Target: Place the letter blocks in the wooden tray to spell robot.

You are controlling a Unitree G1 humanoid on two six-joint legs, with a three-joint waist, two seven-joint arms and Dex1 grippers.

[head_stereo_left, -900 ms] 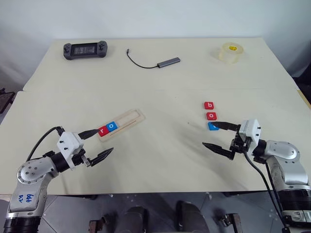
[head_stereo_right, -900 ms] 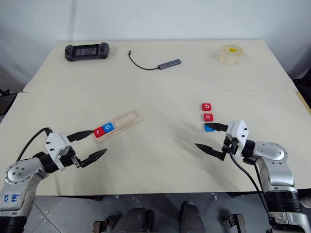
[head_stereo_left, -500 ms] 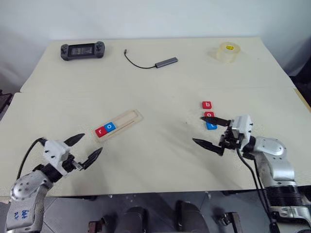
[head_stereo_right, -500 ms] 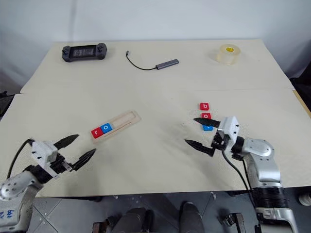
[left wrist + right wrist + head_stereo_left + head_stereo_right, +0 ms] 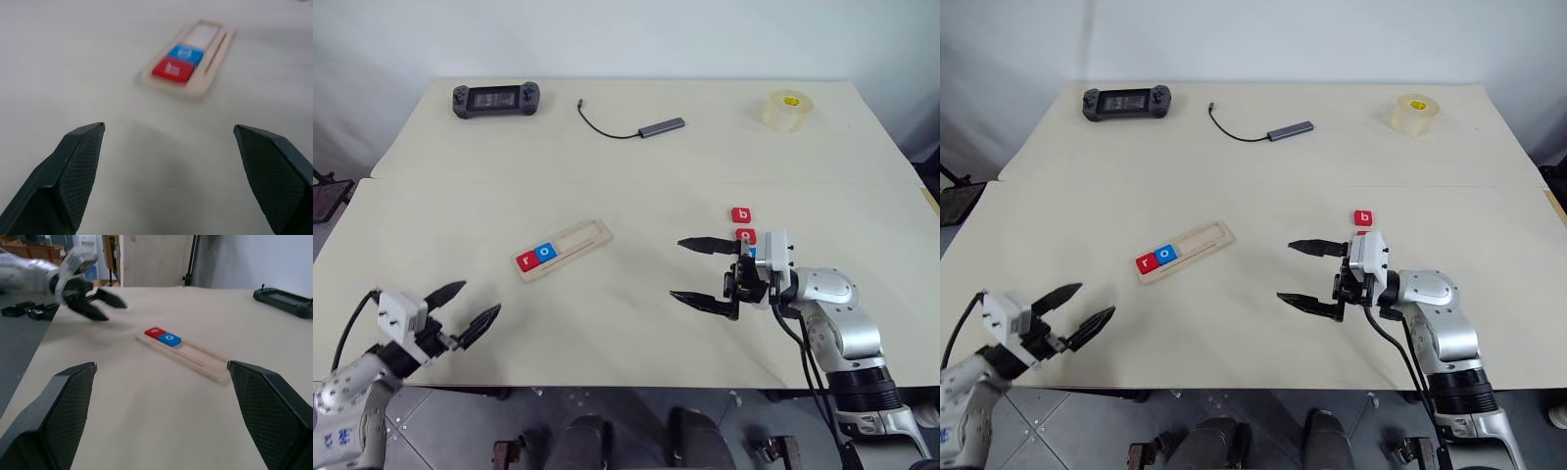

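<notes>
Wooden tray [image 5: 564,251] angled mid-tabletop [image 5: 636,176], red r and blue o seated at its near end, left gripper [image 5: 462,307] spread wide nearby, empty, right gripper [image 5: 701,270] spread wide, empty, b block [image 5: 741,214] just behind it

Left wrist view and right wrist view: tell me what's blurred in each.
Left wrist view: the wooden tray and its red and blue letter blocks are soft, letters unreadable. Right wrist view: the left gripper is smeared; the tray looks fairly sharp.
</notes>
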